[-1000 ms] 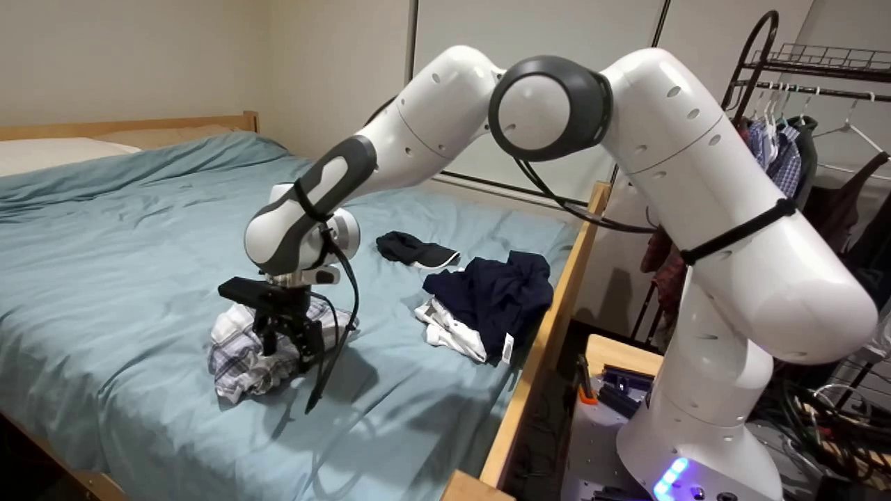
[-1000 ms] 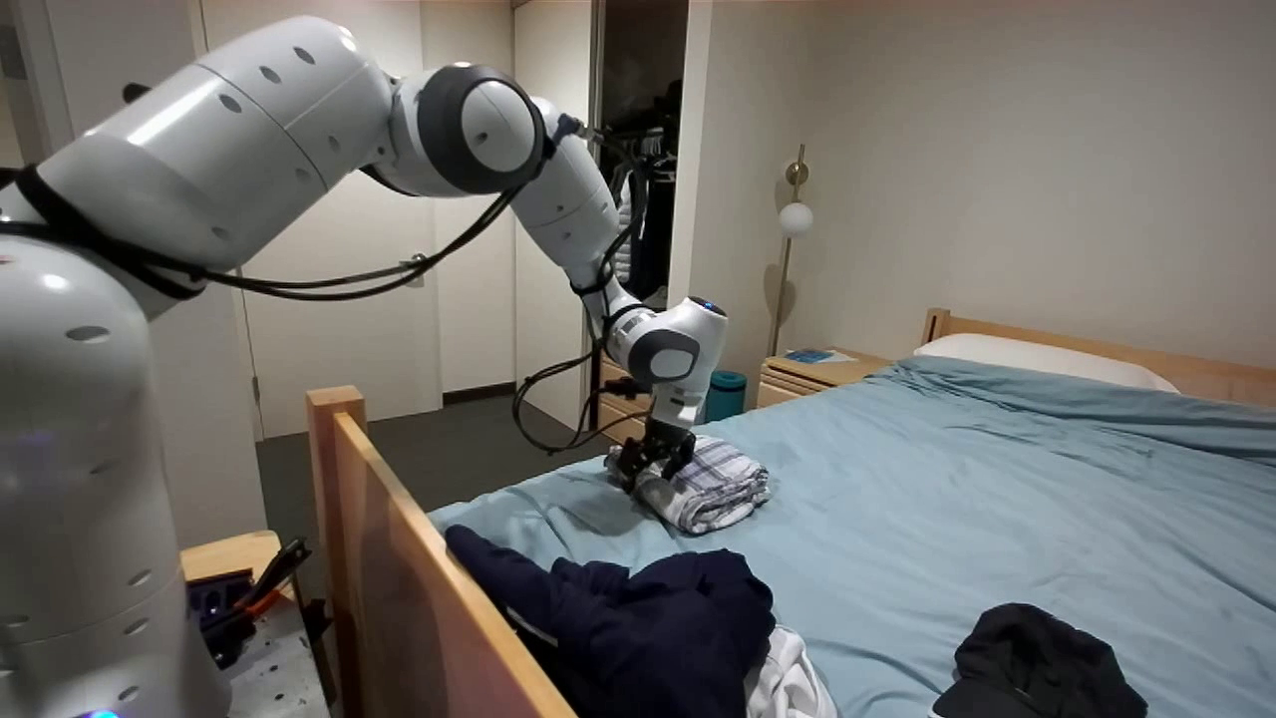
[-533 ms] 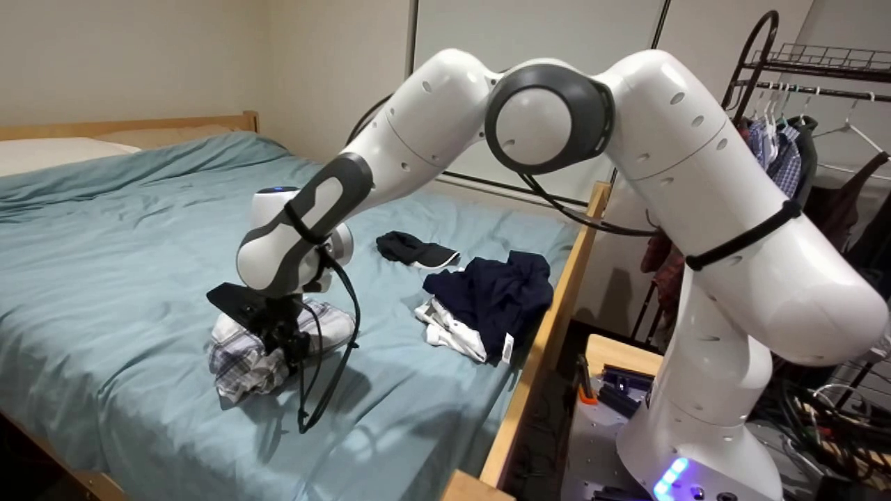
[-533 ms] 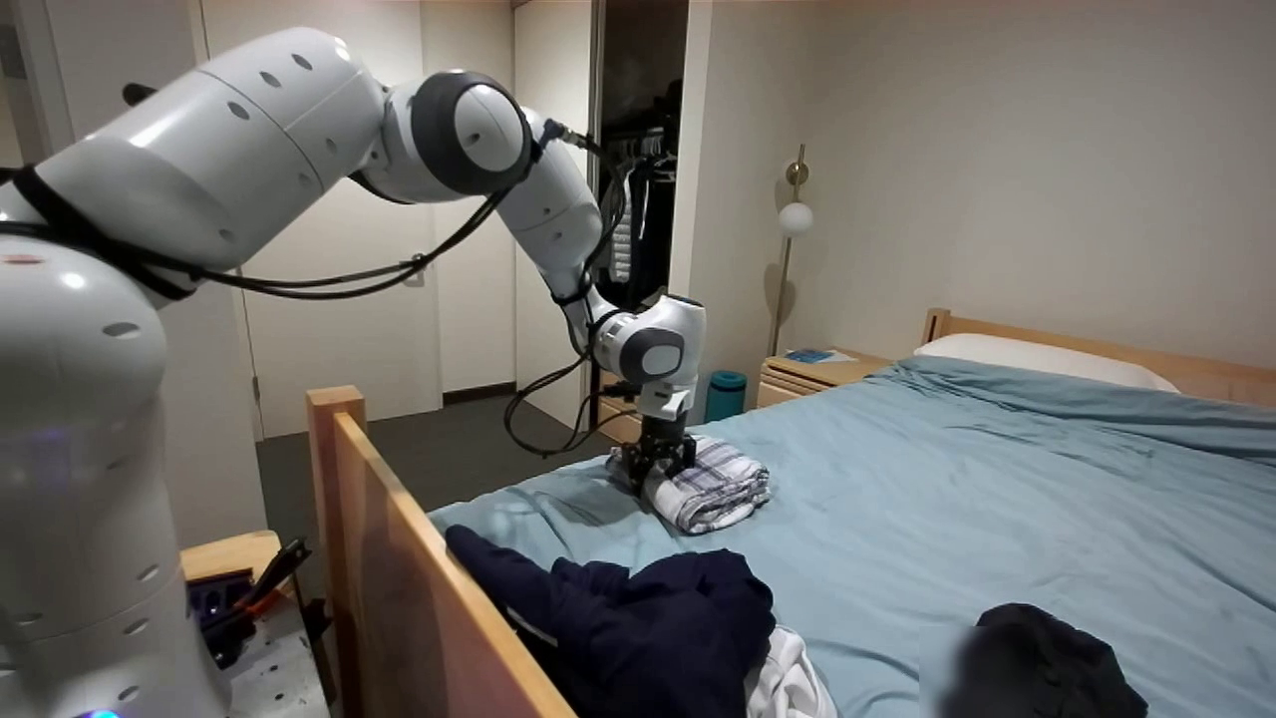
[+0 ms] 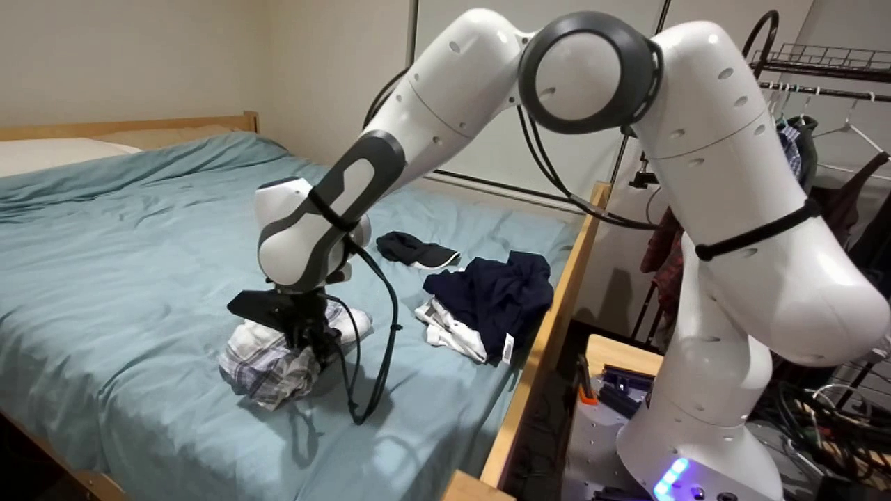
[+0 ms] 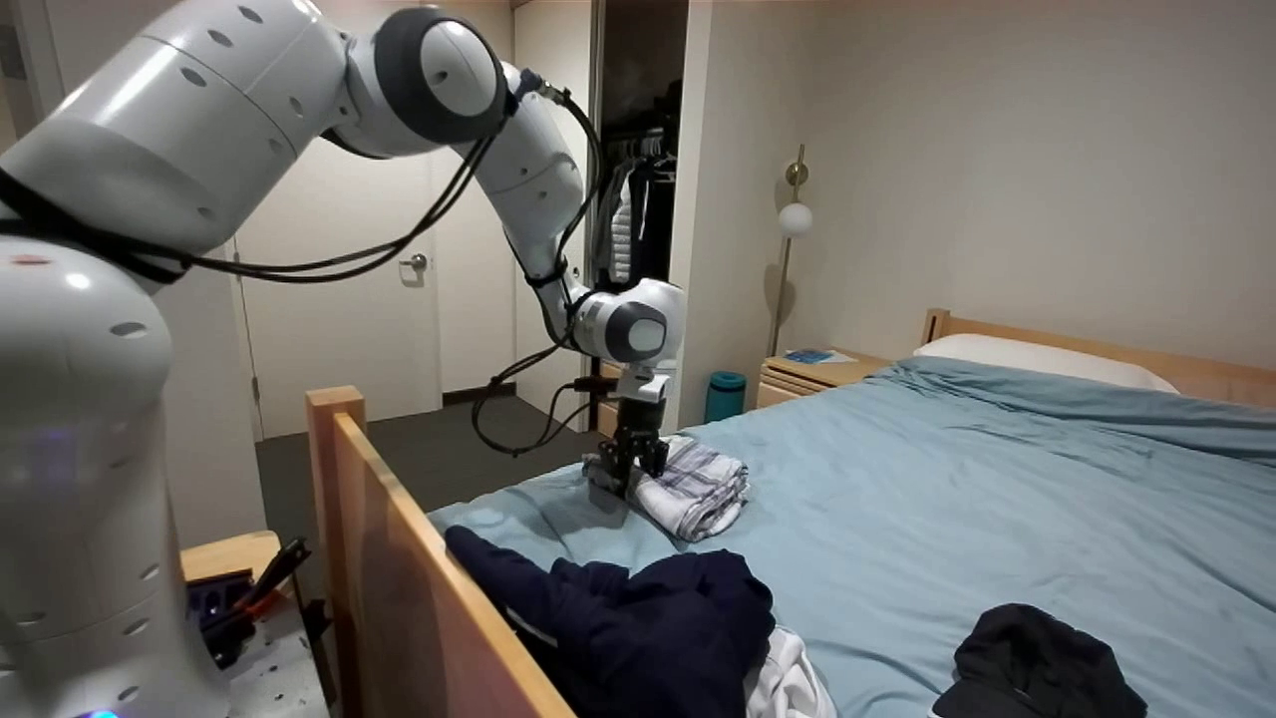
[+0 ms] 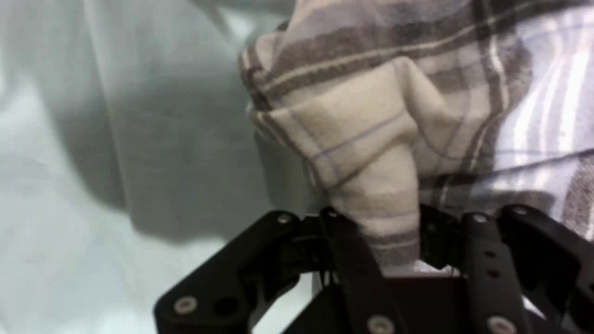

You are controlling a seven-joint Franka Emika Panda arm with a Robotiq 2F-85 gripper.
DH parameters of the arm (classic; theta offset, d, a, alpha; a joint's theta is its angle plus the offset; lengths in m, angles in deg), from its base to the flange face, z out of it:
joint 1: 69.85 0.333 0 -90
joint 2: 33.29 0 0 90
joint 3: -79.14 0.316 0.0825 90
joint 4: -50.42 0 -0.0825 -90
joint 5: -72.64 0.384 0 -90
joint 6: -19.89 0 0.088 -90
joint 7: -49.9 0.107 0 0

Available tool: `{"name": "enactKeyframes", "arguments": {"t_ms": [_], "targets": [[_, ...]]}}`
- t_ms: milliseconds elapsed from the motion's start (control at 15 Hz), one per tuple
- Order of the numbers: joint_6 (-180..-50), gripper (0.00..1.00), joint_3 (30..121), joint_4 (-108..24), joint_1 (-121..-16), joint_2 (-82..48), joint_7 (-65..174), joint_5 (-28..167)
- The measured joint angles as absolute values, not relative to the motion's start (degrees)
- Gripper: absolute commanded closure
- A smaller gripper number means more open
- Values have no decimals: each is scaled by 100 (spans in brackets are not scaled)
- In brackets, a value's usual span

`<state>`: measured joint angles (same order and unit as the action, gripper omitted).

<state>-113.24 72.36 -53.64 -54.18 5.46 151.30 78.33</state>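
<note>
Though blurry, plaid cloth (image 7: 366,139) edge apparently in gripper (image 7: 380,222), broad bedspread (image 5: 160,243) alongside.

pale wall (image 6: 1047,179) | dark floor (image 6: 389,449) | white door (image 6: 339,349) | wooden nightstand (image 6: 832,373)

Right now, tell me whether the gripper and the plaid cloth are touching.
Touching: in the wrist view, the gripper has a fold of the plaid cloth pinched between its fingers, filling the space there.

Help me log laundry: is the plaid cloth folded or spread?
Folded: an exterior view shows the plaid cloth in stacked layers, though bunched at the gripper.
</note>
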Motion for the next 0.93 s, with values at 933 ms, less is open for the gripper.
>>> {"name": "enactKeyframes", "arguments": {"t_ms": [933], "targets": [[-12262,62,8316,-9460,-5579,-1794,15823,9472]]}}
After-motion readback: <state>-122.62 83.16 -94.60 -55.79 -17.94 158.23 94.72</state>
